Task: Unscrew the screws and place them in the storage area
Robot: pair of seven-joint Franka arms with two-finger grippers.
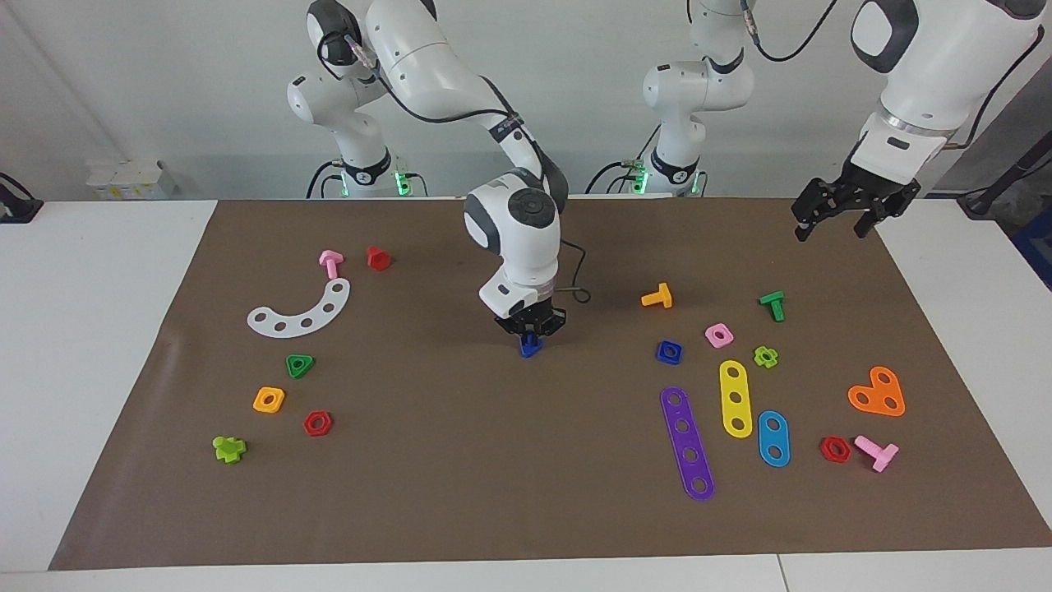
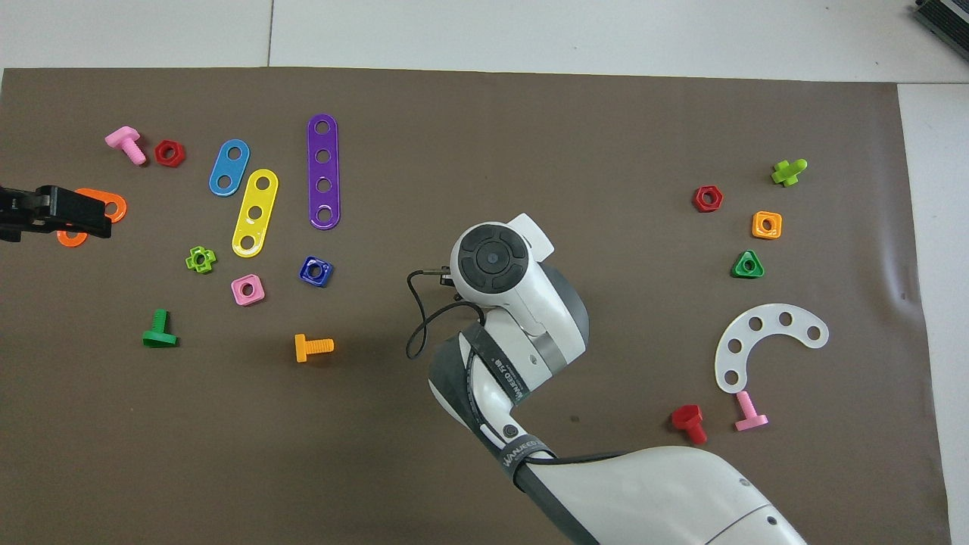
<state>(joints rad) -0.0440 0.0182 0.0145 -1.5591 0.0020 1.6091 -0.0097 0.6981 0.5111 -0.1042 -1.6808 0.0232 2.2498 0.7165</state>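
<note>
At mid-mat, directly beneath the right gripper [image 1: 531, 336], the dark-blue bolt [image 1: 530, 348] was found standing on the brown mat [image 1: 460, 493], its blue body showing just below the fingertips. The right gripper was observed closed down onto the bolt's upper part, fingertips drawn in tight around it; from overhead the bolt was hidden by the wrist. The bolt was judged light, rigid plastic, smooth enough to slip or twist out under a loose pinch, but not fragile. A hold across the shaft, or across flat sides of the triangular head, was judged the surest. The left gripper [image 1: 846, 215] was noted waiting with jaws spread wide and holding nothing, raised over the mat's edge at the left arm's end, well apart from the bolt.
</note>
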